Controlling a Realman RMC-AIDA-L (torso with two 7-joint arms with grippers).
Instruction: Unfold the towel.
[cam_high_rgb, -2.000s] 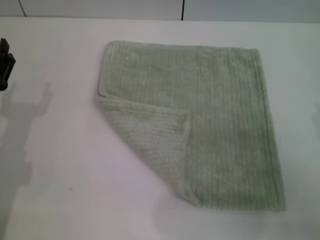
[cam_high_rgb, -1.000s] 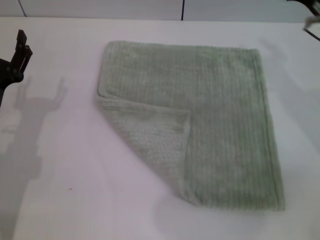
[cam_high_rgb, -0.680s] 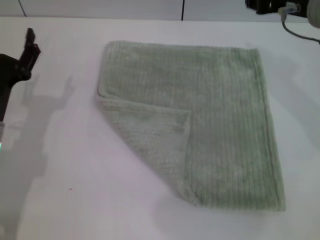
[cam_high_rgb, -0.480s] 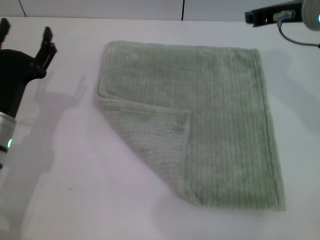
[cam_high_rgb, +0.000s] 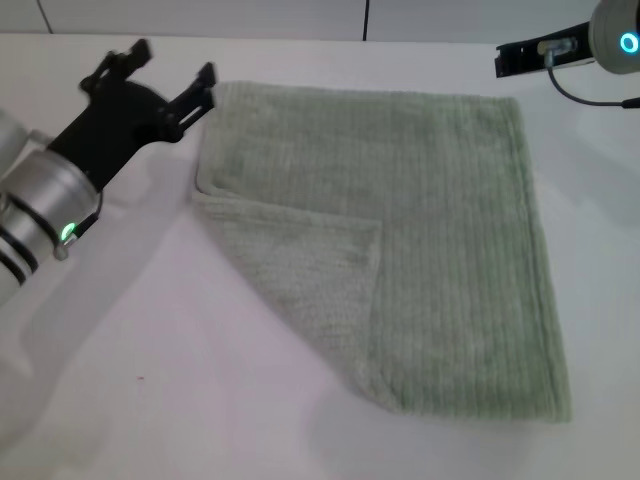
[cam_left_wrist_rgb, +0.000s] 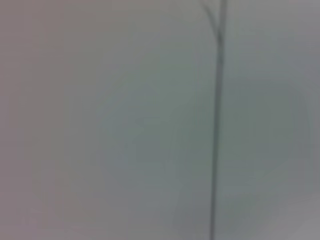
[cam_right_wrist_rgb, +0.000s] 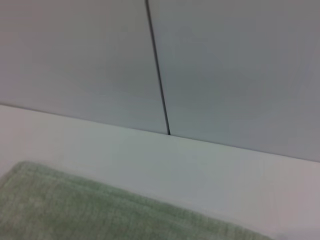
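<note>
Left tool (cam_high_rgb: 170, 72) has swung in from the bench's left edge, fingers spread, empty, now beside the towel's far left corner. Right tool (cam_high_rgb: 522, 57) at far right corner, opening unclear. Towel (cam_high_rgb: 440, 240) flat on bench (cam_high_rgb: 120, 380), near-left corner folded over.

The left arm (cam_high_rgb: 40, 200) is a thick silver-grey cylinder with dark rings around it and a small glowing green light on its side. It ends in a matte black wrist block that widens into the left gripper (cam_high_rgb: 172, 72), whose two slim black fingers have stepped, angular tips. The right arm (cam_high_rgb: 615, 30) shows a rounded grey housing with a cyan ring light, a flat black bar with a pale plug, and a thin dark cable looping from it.
</note>
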